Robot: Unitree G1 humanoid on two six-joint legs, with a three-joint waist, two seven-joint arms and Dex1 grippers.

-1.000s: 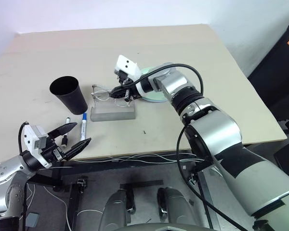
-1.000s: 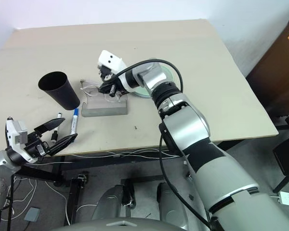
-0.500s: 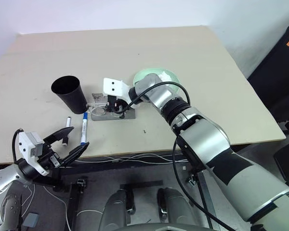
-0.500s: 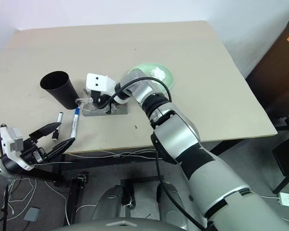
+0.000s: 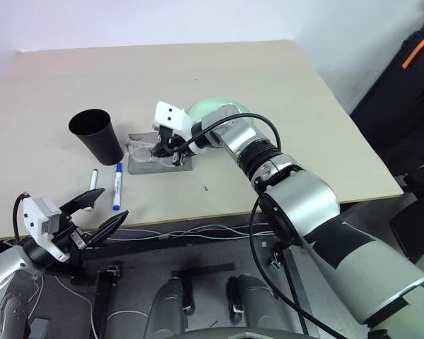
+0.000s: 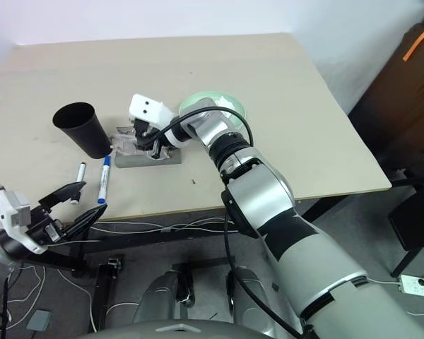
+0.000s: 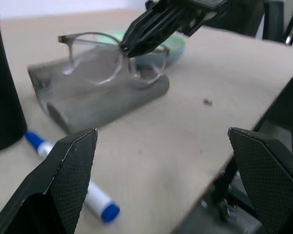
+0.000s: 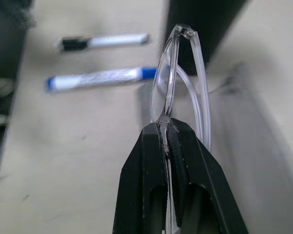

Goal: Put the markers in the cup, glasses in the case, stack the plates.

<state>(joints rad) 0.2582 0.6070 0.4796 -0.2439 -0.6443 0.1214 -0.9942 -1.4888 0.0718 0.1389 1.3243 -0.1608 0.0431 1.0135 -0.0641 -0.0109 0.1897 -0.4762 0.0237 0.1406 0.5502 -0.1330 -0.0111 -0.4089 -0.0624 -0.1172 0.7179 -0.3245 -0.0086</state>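
Two of my black fingers stand spread wide at the near edge of the table, on my left gripper, which holds nothing and hangs just off the table's front rim. Just past it lie the markers side by side on the tabletop: the blue-capped marker and, to its left, the black-capped marker, the blue cap pointing away from me and the black cap toward me. Beyond them stands the cup, upright, its round mouth open and nothing inside that I can make out. To the right of the cup sits the case, a grey block flat on the table; I cannot tell how its lid stands. Above the case my right gripper has its fingers pinched tight on the frame of the glasses, which hang over the case, lenses toward the cup. Farther off, behind my right wrist, the mint green plate rests on the table; a bit of light blue plate shows under it in my left wrist view.
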